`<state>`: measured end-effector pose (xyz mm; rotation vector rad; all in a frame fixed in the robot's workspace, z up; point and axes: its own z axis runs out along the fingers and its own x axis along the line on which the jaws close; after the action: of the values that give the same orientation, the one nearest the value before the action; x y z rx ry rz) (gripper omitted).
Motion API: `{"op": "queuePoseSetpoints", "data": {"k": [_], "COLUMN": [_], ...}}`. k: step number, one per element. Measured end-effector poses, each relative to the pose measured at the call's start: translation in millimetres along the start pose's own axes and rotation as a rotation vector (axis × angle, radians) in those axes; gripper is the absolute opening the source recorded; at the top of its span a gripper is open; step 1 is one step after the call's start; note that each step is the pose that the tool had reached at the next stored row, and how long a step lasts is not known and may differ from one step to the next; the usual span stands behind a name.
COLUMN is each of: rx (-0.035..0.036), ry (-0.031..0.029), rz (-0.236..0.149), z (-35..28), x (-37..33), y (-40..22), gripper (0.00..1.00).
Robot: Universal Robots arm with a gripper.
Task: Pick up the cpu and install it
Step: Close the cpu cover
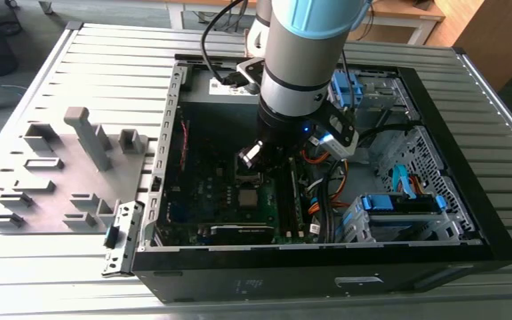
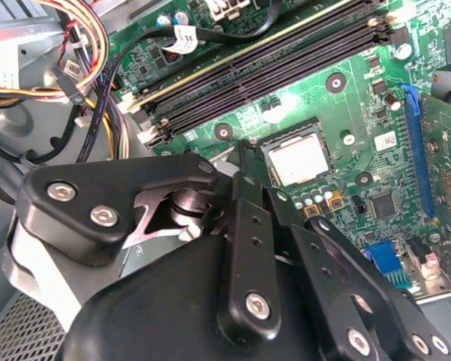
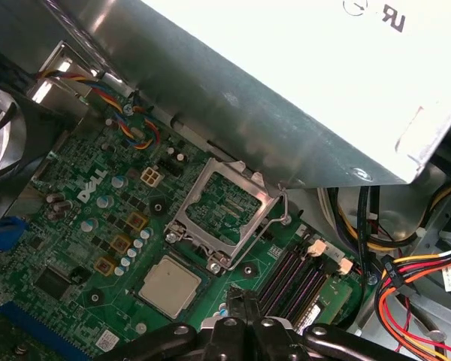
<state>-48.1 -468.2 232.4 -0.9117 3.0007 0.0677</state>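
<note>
Pincer (image 3: 237,299) closed, empty, near cpu (image 3: 169,286) lying on motherboard (image 3: 83,248), socket frame (image 3: 224,203) raised

White lettering marks the motherboard (image 3: 98,226); printed symbols sit on the power supply (image 3: 286,75).

Free room is seen above the cpu (image 3: 169,286). Beside it the way is barred by the raised socket frame (image 3: 222,204), and beyond that the motherboard's (image 3: 75,256) edge is overhung by the power supply box (image 3: 286,83). Past the memory slots (image 3: 292,280), passage is crowded by cable bundles (image 3: 417,297).
</note>
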Motion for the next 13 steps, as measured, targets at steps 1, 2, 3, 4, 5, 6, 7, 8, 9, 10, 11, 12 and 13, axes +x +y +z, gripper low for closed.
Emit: {"op": "queuePoseSetpoints", "data": {"k": [1,2,3,4,5,6,7,8,9,10,11,12,13], "rx": [0.0000,0.0000,0.0000,0.0000,-0.0001,-0.0002,-0.0003,-0.0005,-0.0007,-0.0010,-0.0017,-0.0042,-0.0083], "ry": [-0.0001,0.0000,0.0000,0.0001,0.0002,0.0004,0.0007,0.0010,0.0015,0.0016,0.0016,0.0002,-0.0026], "rz": [0.000,0.000,0.000,-0.002,-0.005,-0.011,-0.018,-0.028,-0.040,-0.052,-0.064,-0.073,-0.080], "z": [0.0,0.0,0.0,0.0,0.1,0.1,0.2,0.2,0.4,0.5,0.6,0.5,0.6], "x": [0.0,0.0,0.0,0.0,0.0,-0.1,-0.1,-0.1,-0.1,0.0,0.0,-0.1,-0.1], "y": [0.0,0.0,0.0,0.0,0.0,0.0,0.0,0.0,0.0,0.0,0.0,-0.1,-0.1], "gripper": [0.11,0.11,0.11,0.11,0.11,0.11,0.11,0.11,0.11,0.11,0.11,0.11,0.11]}}
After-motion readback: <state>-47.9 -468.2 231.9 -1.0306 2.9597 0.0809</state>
